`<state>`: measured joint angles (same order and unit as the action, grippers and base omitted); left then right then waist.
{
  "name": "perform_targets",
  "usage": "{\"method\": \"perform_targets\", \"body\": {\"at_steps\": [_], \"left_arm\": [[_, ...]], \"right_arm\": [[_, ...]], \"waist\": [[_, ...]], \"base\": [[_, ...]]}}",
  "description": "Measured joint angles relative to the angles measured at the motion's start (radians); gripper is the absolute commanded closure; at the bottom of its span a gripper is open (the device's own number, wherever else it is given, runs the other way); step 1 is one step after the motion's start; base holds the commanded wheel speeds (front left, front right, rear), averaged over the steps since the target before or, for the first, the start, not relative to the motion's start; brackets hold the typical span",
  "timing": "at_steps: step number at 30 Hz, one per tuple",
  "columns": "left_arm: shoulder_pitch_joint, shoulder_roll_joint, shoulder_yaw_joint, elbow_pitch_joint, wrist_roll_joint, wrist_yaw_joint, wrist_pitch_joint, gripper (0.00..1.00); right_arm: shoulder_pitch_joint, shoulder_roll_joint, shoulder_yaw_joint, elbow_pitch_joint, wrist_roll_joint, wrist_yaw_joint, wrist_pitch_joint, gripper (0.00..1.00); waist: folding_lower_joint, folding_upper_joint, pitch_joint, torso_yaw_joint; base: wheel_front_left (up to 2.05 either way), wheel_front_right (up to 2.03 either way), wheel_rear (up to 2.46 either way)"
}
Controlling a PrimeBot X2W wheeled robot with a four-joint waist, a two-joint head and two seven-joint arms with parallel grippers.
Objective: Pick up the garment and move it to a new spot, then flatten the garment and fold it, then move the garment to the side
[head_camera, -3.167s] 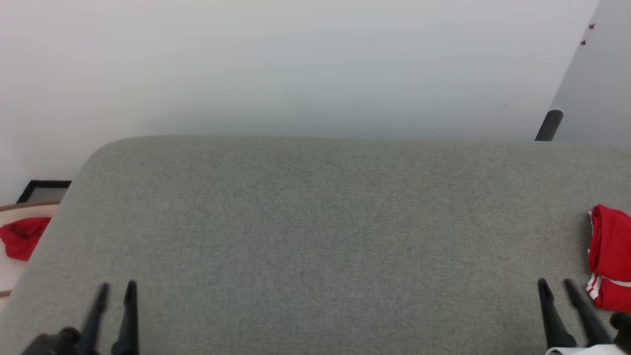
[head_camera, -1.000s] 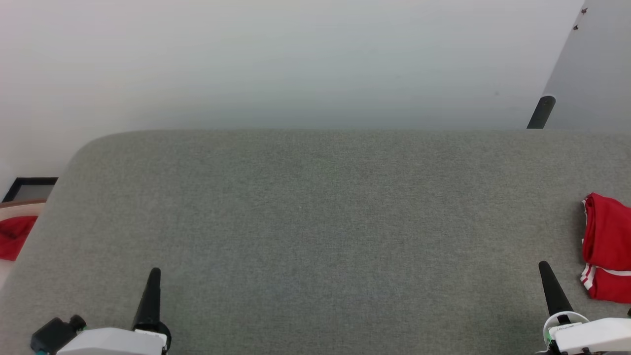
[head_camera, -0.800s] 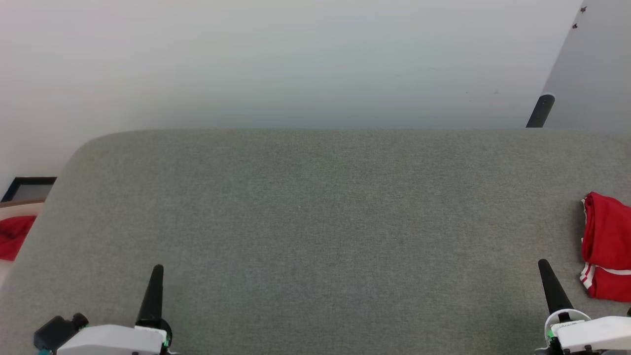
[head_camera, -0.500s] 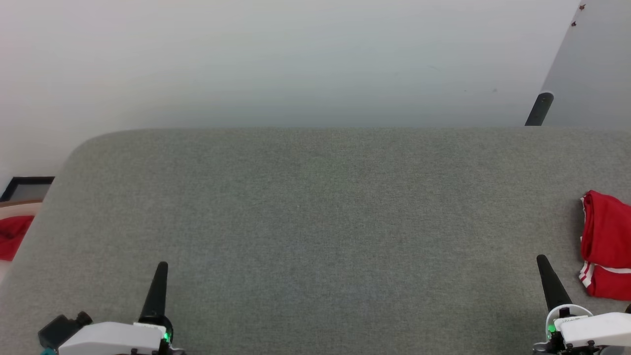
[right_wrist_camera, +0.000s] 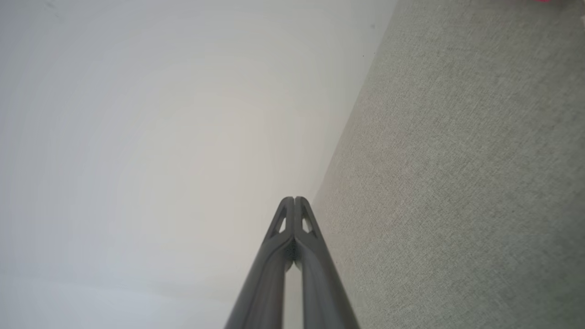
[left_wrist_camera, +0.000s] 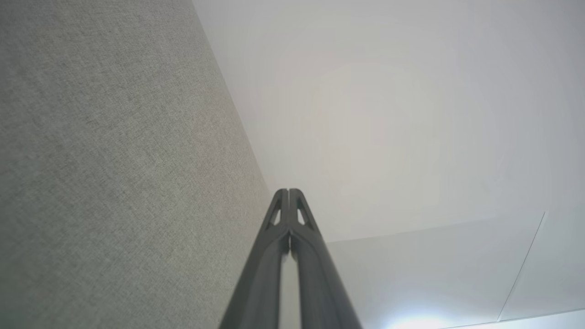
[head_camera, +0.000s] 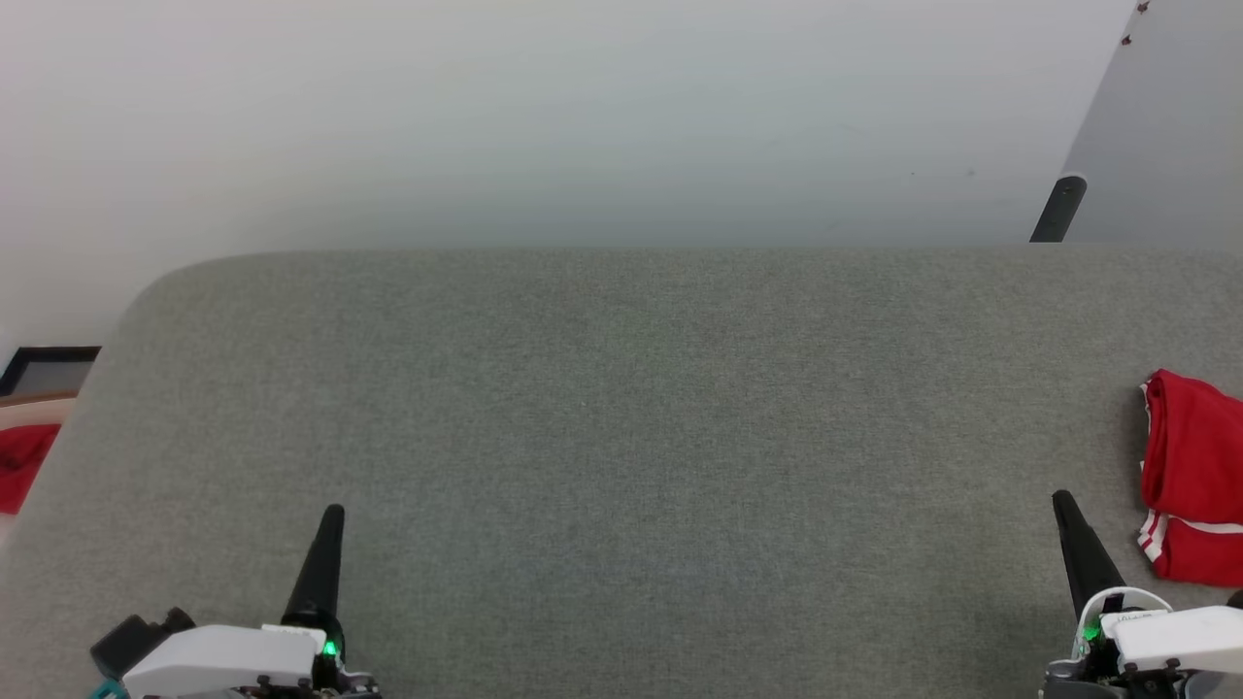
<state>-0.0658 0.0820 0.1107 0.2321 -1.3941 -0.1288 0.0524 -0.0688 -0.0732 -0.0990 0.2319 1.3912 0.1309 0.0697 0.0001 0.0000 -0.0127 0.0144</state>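
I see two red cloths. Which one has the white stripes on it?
The red garment at the right edge of the grey surface: white stripes show on its lower part. The red bundle at far left, beside the surface, looks plain red.

No legible text, seemingly.

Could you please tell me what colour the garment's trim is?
Red-and-white striped, on the red garment; best in the head view.

Matt woven grey cloth tabletop (head_camera: 621, 437), soft red garment (head_camera: 1194, 456), perhaps jersey knit
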Motion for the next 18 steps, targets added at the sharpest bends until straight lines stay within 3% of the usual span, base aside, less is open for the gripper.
{"method": "perform_targets", "body": {"at_steps": [18], "left_arm": [[-0.022, -0.018, 0.001, 0.008, -0.121, 0.0, 0.035, 1.0]], "right_arm": [[-0.019, 0.014, -0.008, 0.007, 0.122, 0.0, 0.024, 1.0]], "waist": [[0.0, 0.0, 0.008, -0.008]], "base": [[0.0, 0.0, 0.0]]}}
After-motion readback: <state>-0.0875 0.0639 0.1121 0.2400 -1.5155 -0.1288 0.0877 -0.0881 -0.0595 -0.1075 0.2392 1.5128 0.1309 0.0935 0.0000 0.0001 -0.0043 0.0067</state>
